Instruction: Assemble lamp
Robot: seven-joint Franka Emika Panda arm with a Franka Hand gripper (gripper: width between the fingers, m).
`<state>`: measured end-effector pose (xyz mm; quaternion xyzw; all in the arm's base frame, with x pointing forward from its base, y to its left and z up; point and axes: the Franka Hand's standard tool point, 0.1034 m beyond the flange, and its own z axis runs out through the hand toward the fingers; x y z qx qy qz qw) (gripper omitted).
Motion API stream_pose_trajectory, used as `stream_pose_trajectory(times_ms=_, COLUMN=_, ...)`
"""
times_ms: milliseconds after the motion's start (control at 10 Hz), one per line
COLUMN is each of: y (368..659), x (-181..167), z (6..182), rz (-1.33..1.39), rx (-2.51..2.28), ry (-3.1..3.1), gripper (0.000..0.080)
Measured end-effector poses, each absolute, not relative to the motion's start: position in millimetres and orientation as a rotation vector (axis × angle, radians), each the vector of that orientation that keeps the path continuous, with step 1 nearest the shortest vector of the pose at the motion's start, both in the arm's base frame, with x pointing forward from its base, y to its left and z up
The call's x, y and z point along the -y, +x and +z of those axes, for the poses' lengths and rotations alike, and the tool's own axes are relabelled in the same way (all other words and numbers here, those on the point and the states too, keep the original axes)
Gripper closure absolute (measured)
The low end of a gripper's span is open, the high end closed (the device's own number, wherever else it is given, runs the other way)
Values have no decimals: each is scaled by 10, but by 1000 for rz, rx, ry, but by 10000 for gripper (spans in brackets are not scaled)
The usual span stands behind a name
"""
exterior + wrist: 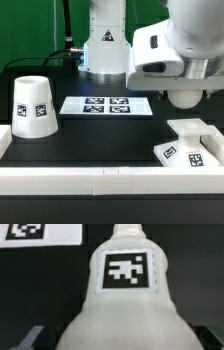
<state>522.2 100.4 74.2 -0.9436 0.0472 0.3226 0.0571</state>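
My gripper (186, 90) is at the exterior view's right, shut on the white ball-shaped bulb (185, 101) and holding it above the table. In the wrist view the bulb (122, 308) fills the space between the dark fingers (34, 338), with its tagged neck pointing away from the gripper (120, 341). The small square sloped base (190, 142) lies on the table just below and in front of the bulb. The tapered shade (33, 105) stands with its wide end down at the exterior view's left, apart from the arm.
The marker board (105, 105) lies flat mid-table between shade and base; one corner of it shows in the wrist view (40, 235). A white rail (100, 180) borders the table's front and sides. The robot's base (103, 50) stands behind.
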Motion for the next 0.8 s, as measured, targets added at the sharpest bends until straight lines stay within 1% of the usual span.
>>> stream_pose_trajectory(times_ms=100, y=5344, x=-973, z=753, rz=822, rx=-96, ry=-2898, gripper=225)
stream_pose_trajectory(times_ms=300, y=5461, x=-934, z=1012, rz=685, rx=-77, ry=-2926, gripper=225)
stream_pose_trajectory(times_ms=400, y=5606, x=-903, z=1117, rz=572, rx=-85, ry=-2946, gripper=225)
stream_pose_trajectory(times_ms=500, y=5676, x=-901, z=1177, rz=479, rx=-90, ry=-2963, gripper=225)
stream_pose_trajectory(times_ms=600, y=5737, x=-908, z=1173, rz=334, rx=-98, ry=-2984, gripper=225)
stream_pose_trajectory(times_ms=800, y=5732, x=-905, z=1152, rz=157, rx=-105, ry=-3005, gripper=225)
